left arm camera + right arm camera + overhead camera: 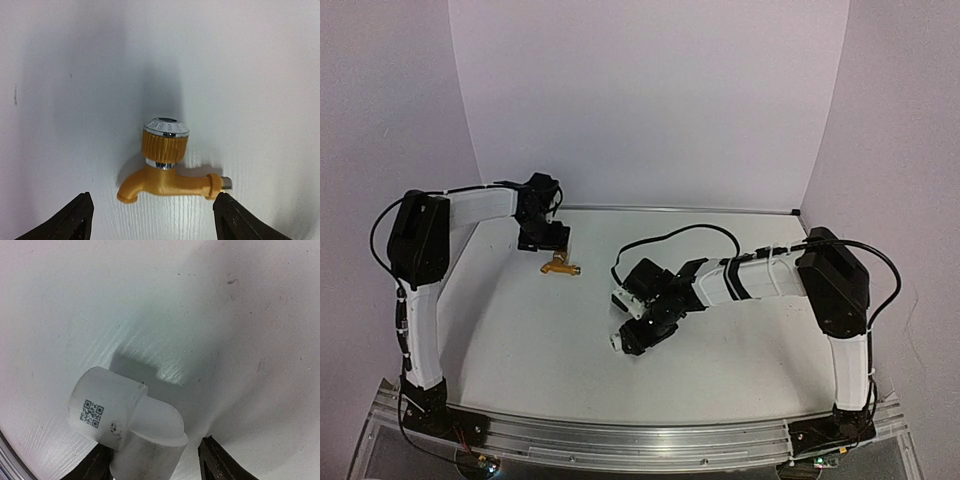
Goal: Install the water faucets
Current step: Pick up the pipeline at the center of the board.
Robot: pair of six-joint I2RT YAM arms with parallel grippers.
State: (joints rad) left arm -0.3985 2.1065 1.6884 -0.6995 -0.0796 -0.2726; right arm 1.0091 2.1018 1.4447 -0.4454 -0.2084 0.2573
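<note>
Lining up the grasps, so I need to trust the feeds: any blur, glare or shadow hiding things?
Left wrist: orange-yellow faucet sharp, faint glare on its top, soft shadow behind. Right wrist: white fitting close and slightly soft, shadow beyond it. Top view: evenly lit, no glare.

My top camera looks down over the whole desk point(550, 350) from above and behind the arms. Left wrist view sits close over the orange-yellow faucet point(165, 181), far left; right wrist view close over a white fitting point(131, 426), centre. Top view shares both.
</note>
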